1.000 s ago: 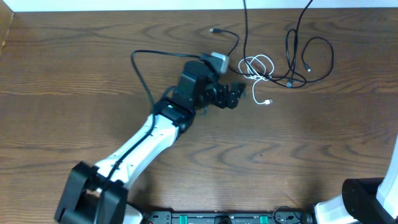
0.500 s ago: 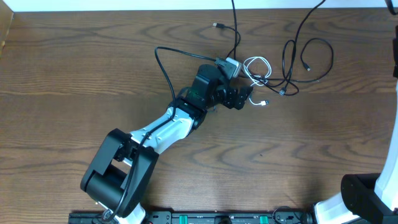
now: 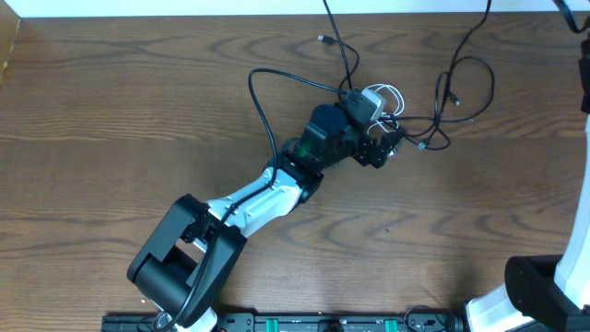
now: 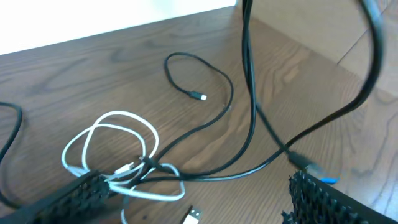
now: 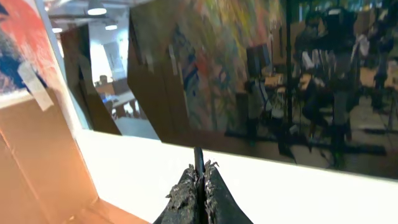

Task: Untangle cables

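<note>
Left hand [image 4: 196, 186] spread wide — white cable [image 4: 111, 115] knotted w/ black cables [image 4: 250, 93] on worktop [image 4: 311, 81] between its fingers [image 4: 81, 193]. Right hand [image 5: 199, 180] pinches a black cable [image 5: 199, 157]. Risk: closing on both strands tightens knot.

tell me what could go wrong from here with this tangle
1. The open left gripper straddles the knot where the white cable crosses black cables; closing may pinch several together.
2. The right gripper is shut on a black cable; pulling it could tighten that knot.
</note>
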Controlling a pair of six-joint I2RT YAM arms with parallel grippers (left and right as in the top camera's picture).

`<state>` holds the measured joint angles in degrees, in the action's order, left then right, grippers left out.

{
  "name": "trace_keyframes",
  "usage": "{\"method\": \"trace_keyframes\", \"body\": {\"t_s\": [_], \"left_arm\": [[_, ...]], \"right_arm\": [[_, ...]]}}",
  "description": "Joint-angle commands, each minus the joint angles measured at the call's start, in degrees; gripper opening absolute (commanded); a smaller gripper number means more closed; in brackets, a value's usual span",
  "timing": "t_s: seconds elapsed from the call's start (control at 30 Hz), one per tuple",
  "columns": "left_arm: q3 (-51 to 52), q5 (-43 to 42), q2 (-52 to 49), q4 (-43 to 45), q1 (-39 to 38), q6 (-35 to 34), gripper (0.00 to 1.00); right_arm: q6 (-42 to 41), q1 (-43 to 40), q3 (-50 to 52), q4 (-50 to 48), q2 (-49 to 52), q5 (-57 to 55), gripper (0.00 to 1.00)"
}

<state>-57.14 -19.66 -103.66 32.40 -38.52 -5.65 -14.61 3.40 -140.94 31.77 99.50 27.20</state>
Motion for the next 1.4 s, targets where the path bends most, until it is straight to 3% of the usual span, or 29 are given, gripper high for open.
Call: {"method": "trace_keyframes", "body": {"t_s": [0.0,0.17,0.53,0.67,0.77,0.97,1.07,1.17,1.2,1.37], "left_arm": [[-0.42,-0.96,-0.5,1.64,-1.14,0.63,0.93],[-0.44,-0.87,-0.5,3.3,-1.95,-0.87,0.93],[-0.44,-1.97,-0.5,9.31,-1.95,-27.61,0.93],[-0.42,-1.92,-0.5,8.02,-1.88,-27.15,0.93],[-0.42,-1.36,-0.5,4.46,-1.4,-19.82,0.93],[-0.42,11.61,-0.44,-6.84,1.66,-11.06,0.91],[-0.42,12.04,-0.22,-8.66,4.74,-7.23,0.58],[-0.42,12.24,0.61,-9.7,8.83,-6.84,0.13],[-0.42,12.22,1.07,-9.68,10.34,-6.84,0.08],[-0.42,12.24,5.33,-9.64,15.76,-6.82,0.08]], "right_arm": [[0.55,-0.42,-0.68,0.57,1.86,0.17,0.01],[0.55,-0.35,-0.68,0.59,2.86,0.37,0.01],[1.57,-0.35,-0.68,0.81,3.93,-0.04,0.01],[1.57,-0.37,-0.68,0.81,3.93,-0.04,0.01],[1.6,-0.5,-0.68,0.81,3.93,-0.07,0.01],[1.73,-2.23,-0.68,1.55,3.91,-0.04,0.01],[4.0,-3.5,-0.68,3.56,3.91,-0.2,0.01],[5.79,-4.85,-0.68,6.05,3.91,-1.73,0.01],[6.36,-5.27,-0.68,6.78,3.91,-2.21,0.01],[7.91,-7.52,-0.68,10.6,4.0,-3.08,0.01]]}}
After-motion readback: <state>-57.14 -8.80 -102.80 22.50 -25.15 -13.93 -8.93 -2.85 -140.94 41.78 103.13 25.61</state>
